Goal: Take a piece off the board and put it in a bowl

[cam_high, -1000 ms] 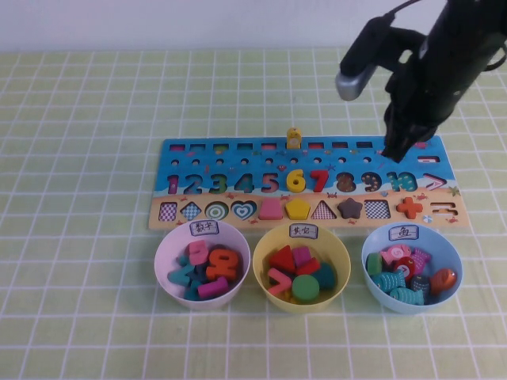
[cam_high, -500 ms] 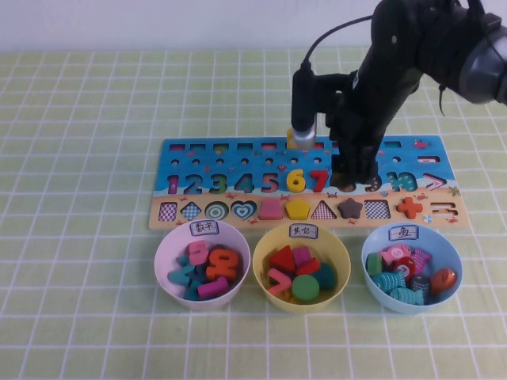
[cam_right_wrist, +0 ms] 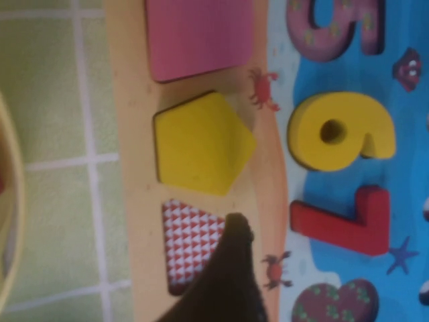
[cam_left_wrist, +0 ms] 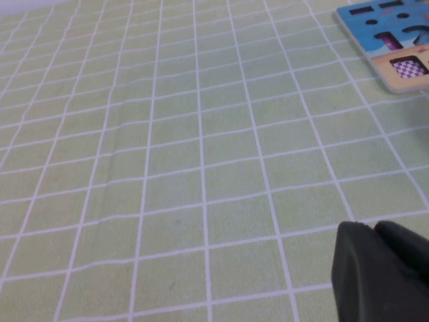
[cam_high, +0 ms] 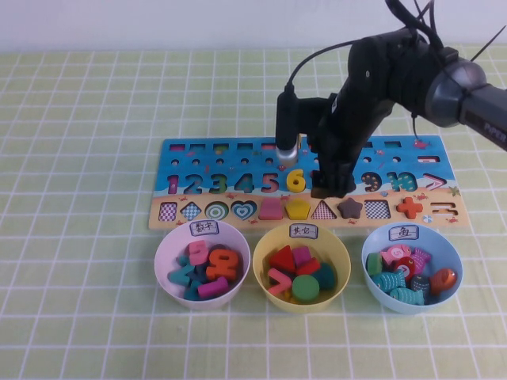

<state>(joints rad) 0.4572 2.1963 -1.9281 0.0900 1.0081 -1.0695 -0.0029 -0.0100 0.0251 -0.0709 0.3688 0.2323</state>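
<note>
- Hovering over the board [cam_high: 238, 212], the right gripper [cam_high: 331, 188] is seen with spread, empty jaws above the red 7 [cam_right_wrist: 348, 221].
- Nothing is lifted yet; the 7 sits in its slot beside the yellow 6 [cam_right_wrist: 338, 131].
- Grasping and carrying to the lilac bowl [cam_high: 165, 247] remain.
- The left gripper [cam_left_wrist: 382, 268] is parked apart; it is closed and empty.

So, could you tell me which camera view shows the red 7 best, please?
The right wrist view: the red 7 lies unobstructed in its slot beside the yellow 6. In the high view the right gripper hides it. The left wrist view misses it.
</note>
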